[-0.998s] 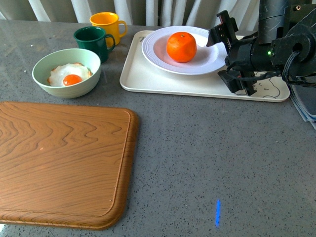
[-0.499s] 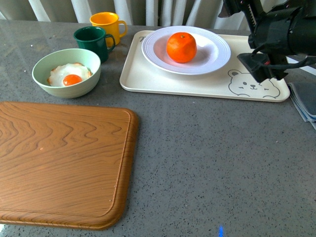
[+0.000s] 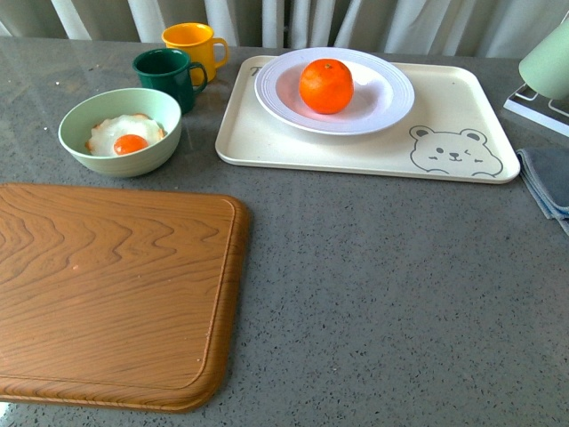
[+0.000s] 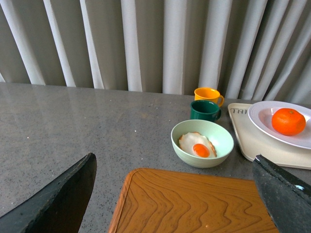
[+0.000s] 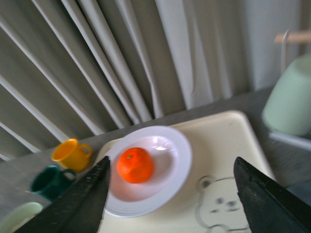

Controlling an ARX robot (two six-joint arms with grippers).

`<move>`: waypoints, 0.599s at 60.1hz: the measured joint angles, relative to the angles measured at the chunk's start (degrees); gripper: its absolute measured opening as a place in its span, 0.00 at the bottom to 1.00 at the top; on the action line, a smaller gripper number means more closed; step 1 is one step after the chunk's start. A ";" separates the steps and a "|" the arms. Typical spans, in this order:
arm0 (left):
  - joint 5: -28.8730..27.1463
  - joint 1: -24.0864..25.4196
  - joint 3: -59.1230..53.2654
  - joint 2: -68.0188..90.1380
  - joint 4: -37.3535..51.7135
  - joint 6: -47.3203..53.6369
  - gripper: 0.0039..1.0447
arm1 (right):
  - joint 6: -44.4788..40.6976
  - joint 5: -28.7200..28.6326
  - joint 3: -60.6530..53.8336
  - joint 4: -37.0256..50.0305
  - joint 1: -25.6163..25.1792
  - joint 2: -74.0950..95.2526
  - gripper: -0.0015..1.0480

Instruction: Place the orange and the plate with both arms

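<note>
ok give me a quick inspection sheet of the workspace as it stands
surface: grey speckled countertop, a wooden cutting board at its near left.
job's things: orange sits in the white plate, which rests on the cream bear tray.
clutter: pale green bowl holding a fried egg; dark green mug; yellow mug; grey cloth at the right edge.
grippers: left gripper open, empty; right gripper open, empty; neither shows in the front view.
cables: nothing seen.
surroundings: pale curtains behind the counter.

Blurred orange [image 5: 135, 165], cropped cutting board [image 3: 111, 294]
</note>
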 joint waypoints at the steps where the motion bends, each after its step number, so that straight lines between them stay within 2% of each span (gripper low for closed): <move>1: 0.00 0.00 0.00 0.00 0.00 0.00 0.92 | -1.25 -0.39 -0.92 0.00 -0.35 -0.66 0.43; 17: 0.00 0.00 0.00 0.00 0.00 0.00 0.92 | -5.33 -4.04 -8.87 -1.99 -4.07 -10.10 0.01; 32: 0.00 0.00 0.00 0.00 0.00 0.00 0.92 | -6.03 -6.40 -13.68 -6.75 -6.60 -19.30 0.02; 36: 0.00 0.00 0.00 0.00 0.00 0.00 0.92 | -6.16 -10.29 -14.93 -7.82 -9.20 -21.46 0.02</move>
